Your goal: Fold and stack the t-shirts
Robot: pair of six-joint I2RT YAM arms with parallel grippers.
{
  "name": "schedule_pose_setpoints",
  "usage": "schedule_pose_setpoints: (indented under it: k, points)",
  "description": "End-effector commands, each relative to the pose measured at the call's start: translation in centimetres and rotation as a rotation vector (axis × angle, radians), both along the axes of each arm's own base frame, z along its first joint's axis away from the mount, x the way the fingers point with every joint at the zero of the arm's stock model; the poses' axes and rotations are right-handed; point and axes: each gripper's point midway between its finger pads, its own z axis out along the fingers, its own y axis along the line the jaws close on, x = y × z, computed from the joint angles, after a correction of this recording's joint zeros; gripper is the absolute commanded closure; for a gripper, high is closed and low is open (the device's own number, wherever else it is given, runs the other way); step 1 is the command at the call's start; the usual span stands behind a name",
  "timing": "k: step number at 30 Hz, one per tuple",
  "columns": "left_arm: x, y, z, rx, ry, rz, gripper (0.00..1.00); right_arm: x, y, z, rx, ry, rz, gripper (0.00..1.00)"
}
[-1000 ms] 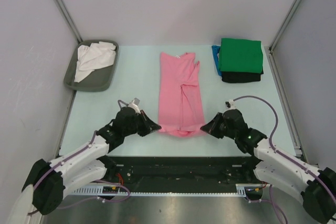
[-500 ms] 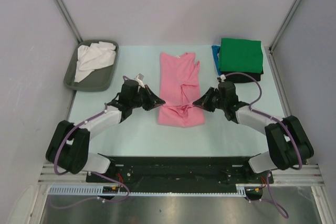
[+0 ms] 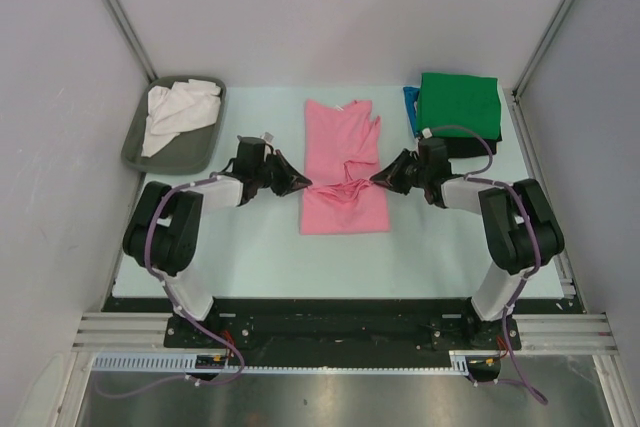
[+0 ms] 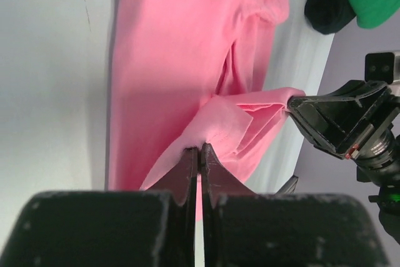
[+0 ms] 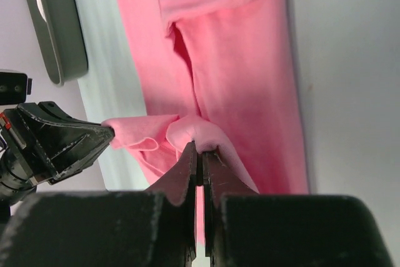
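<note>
The pink t-shirt (image 3: pixel 343 162) lies lengthwise mid-table, folded narrow, its bottom hem lifted and carried over the lower half. My left gripper (image 3: pixel 303 185) is shut on the hem's left corner (image 4: pixel 209 130). My right gripper (image 3: pixel 377 180) is shut on the hem's right corner (image 5: pixel 200 130). The hem sags between them. The green t-shirt (image 3: pixel 458 105) lies folded on top of the black t-shirt (image 3: pixel 458 148) with the blue t-shirt (image 3: pixel 411 110) showing at the left, at the back right. The white t-shirt (image 3: pixel 177 111) lies crumpled in the tray.
A grey plastic tray (image 3: pixel 172 158) stands at the back left. Grey walls and metal posts enclose the table on three sides. The folded stack sits close behind the right arm's wrist.
Both grippers have moved away from the near edge toward the back, carrying the pink shirt's bottom hem up over its lower half. The shirt's visible length has shortened.
</note>
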Motion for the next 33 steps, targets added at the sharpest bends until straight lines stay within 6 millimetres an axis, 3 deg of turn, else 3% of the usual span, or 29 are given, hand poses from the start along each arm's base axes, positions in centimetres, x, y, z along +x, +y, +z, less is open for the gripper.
schedule_pose_setpoints:
  k: [1, 4, 5, 6, 8, 9, 10, 11, 12, 13, 14, 16, 18, 19, 21, 22, 23, 24, 25, 26, 27, 28, 30, 31, 33]
  points:
    - [3.5, -0.2, 2.0, -0.036, -0.083, -0.015, 1.0, 3.3, -0.1, 1.7, 0.034, -0.085, 0.0, 1.0]
    - [5.3, 0.1, 1.7, -0.026, -0.078, -0.007, 1.0, 4.6, 0.0, 1.3, 0.042, -0.082, 0.0, 1.0]
    - [6.3, 0.2, 2.4, -0.029, -0.096, -0.003, 1.0, 5.0, 0.0, 1.1, 0.045, -0.08, 0.0, 1.0]
    - [6.6, 0.2, 1.5, -0.022, -0.073, 0.0, 0.99, 5.3, 0.0, 0.6, 0.043, -0.072, 0.001, 1.0]
    - [7.9, 0.4, 2.1, -0.026, -0.087, 0.006, 0.85, 6.6, -0.3, 1.1, 0.05, -0.087, -0.012, 1.0]
    - [8.3, 0.7, 1.3, -0.018, -0.064, 0.016, 0.73, 7.0, -0.3, 0.4, 0.051, -0.077, -0.014, 0.98]
    - [9.3, 1.1, 1.8, -0.017, -0.074, 0.034, 0.48, 7.8, -0.6, 0.5, 0.05, -0.087, -0.023, 0.62]
    - [9.6, 1.5, 1.6, -0.013, -0.06, 0.043, 0.15, 9.1, -0.8, 1.4, 0.051, -0.109, -0.036, 0.43]
    - [10.1, 1.8, 1.7, -0.014, -0.055, 0.052, 0.0, 10.1, -1.3, 1.5, 0.042, -0.12, -0.057, 0.29]
    - [10.9, 2.7, 2.3, -0.016, -0.066, 0.076, 0.0, 11.1, -2.6, 1.4, 0.038, -0.122, -0.095, 0.1]
    - [11.1, 3.2, 2.8, -0.018, -0.073, 0.088, 0.0, 11.9, -3.7, 2.0, 0.035, -0.143, -0.129, 0.02]
    - [10.8, 4.7, 4.1, -0.005, -0.105, 0.122, 0.0, 12.7, -5.8, 3.9, 0.007, -0.187, -0.19, 0.0]
    - [9.7, 5.2, 4.9, 0.016, -0.125, 0.12, 0.0, 12.0, -7.3, 4.1, -0.049, -0.173, -0.208, 0.0]
    - [8.1, 5.2, 5.3, 0.025, -0.132, 0.118, 0.0, 11.1, -7.4, 5.5, -0.066, -0.185, -0.203, 0.0]
    - [6.1, 4.9, 5.2, 0.029, -0.133, 0.099, 0.0, 9.0, -6.6, 5.5, -0.113, -0.186, -0.167, 0.0]
    - [3.9, 4.2, 3.8, 0.038, -0.096, 0.073, 0.0, 7.8, -6.3, 5.3, -0.132, -0.17, -0.149, 0.0]
    - [2.7, 4.0, 4.6, 0.035, -0.113, 0.062, 0.0, 6.6, -5.3, 6.7, -0.161, -0.209, -0.122, 0.0]
    - [1.5, 3.7, 4.4, 0.035, -0.108, 0.05, 0.0, 5.0, -5.0, 5.6, -0.185, -0.178, -0.112, 0.0]
    - [-0.8, 3.3, 2.7, 0.042, -0.069, 0.03, 0.0, 3.7, -4.7, 5.0, -0.204, -0.157, -0.095, 0.0]
    - [-1.7, 3.2, 3.5, 0.033, -0.089, 0.023, 0.0, 2.7, -4.6, 5.7, -0.218, -0.173, -0.091, 0.0]
    - [-2.7, 3.0, 3.0, 0.029, -0.078, 0.015, 0.0, 0.8, -4.0, 4.2, -0.242, -0.141, -0.065, 0.0]
    - [-4.5, 2.8, 1.7, 0.034, -0.044, -0.003, 0.0, -0.3, -3.8, 3.7, -0.256, -0.136, -0.044, 0.0]
    - [-6.1, 2.3, 1.4, 0.031, -0.046, -0.028, 0.0, -2.1, -3.4, 3.9, -0.284, -0.157, -0.02, 0.0]
    - [-7.1, 2.4, 0.5, 0.04, -0.027, -0.036, 0.0, -3.4, -3.8, 2.4, -0.297, -0.124, -0.011, 0.0]
    - [-8.0, 2.0, -0.3, 0.047, -0.014, -0.051, 0.0, -4.9, -3.8, 2.3, -0.293, -0.131, -0.003, 0.0]
